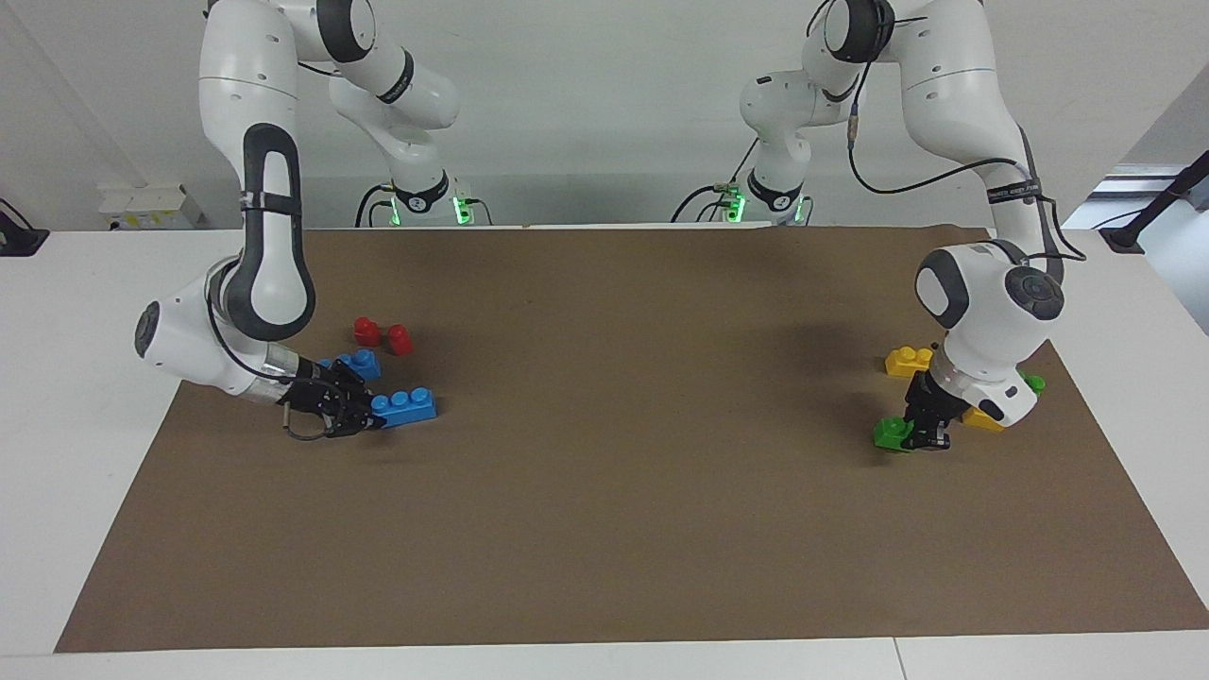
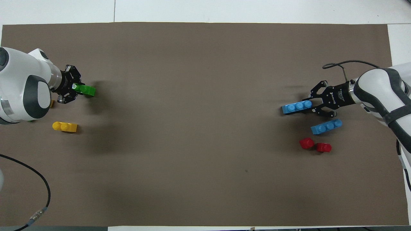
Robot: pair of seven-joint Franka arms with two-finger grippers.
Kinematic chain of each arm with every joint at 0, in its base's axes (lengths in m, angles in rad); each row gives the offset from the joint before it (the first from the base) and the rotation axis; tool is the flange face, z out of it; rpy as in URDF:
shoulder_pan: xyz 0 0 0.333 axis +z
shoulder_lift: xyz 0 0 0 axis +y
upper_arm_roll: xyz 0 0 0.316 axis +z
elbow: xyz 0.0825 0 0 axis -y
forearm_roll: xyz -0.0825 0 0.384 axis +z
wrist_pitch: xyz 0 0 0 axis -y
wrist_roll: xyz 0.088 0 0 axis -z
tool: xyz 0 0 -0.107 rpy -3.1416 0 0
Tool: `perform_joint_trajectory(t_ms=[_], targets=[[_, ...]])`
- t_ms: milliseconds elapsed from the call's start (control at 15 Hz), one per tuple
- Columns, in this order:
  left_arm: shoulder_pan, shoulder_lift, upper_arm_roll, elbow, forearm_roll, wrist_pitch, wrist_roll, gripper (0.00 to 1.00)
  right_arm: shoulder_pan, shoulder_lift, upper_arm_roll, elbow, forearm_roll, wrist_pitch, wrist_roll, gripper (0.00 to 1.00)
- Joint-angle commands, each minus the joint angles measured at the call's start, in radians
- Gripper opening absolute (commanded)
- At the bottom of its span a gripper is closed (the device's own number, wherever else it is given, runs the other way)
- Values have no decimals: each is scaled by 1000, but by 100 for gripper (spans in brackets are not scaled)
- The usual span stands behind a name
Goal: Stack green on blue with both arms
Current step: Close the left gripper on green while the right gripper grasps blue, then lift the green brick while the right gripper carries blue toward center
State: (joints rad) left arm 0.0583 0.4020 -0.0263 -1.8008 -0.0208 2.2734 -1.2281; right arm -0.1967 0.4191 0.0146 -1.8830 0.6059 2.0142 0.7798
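Observation:
My right gripper (image 1: pixel 364 413) is shut on one end of a blue three-stud brick (image 1: pixel 408 405), held low and slightly tilted over the mat at the right arm's end; it also shows in the overhead view (image 2: pixel 297 107) with the gripper (image 2: pixel 314 104). A second blue brick (image 2: pixel 326 126) lies on the mat beside it, nearer to the robots. My left gripper (image 1: pixel 924 434) is shut on a green two-stud brick (image 1: pixel 890 433), low over the mat at the left arm's end; the overhead view shows the gripper (image 2: pixel 74 88) and the brick (image 2: pixel 86 90). A second green brick (image 1: pixel 1035 384) is mostly hidden by the left wrist.
Two red single-stud bricks (image 2: pixel 306 143) (image 2: pixel 323 147) lie nearer to the robots than the second blue brick. One yellow brick (image 2: pixel 65 127) lies near the left gripper, another (image 1: pixel 982 419) is partly under the left wrist. The brown mat (image 2: pixel 205 144) covers the table.

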Motion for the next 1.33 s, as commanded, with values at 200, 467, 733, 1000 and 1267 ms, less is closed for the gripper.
perform_joint_trajectory(t_ms=[200, 467, 733, 1000, 1267], targets=[[-46, -115, -4, 47, -5, -187, -1, 0, -7, -13, 7, 122, 22, -119, 17, 0], [-104, -196, -4, 58, -14, -319, -63, 0, 65, -68, 18, 191, 28, -166, 269, 0], [-149, -236, -6, 57, -15, -359, -175, 0, 235, -101, 33, 209, 35, -85, 522, 0], [-164, -249, -7, 55, -16, -371, -237, 0, 422, -106, 33, 196, 35, 76, 826, 0], [-238, -258, -6, 47, -15, -399, -445, 0, 574, -109, 35, 104, 37, 263, 976, 0]])
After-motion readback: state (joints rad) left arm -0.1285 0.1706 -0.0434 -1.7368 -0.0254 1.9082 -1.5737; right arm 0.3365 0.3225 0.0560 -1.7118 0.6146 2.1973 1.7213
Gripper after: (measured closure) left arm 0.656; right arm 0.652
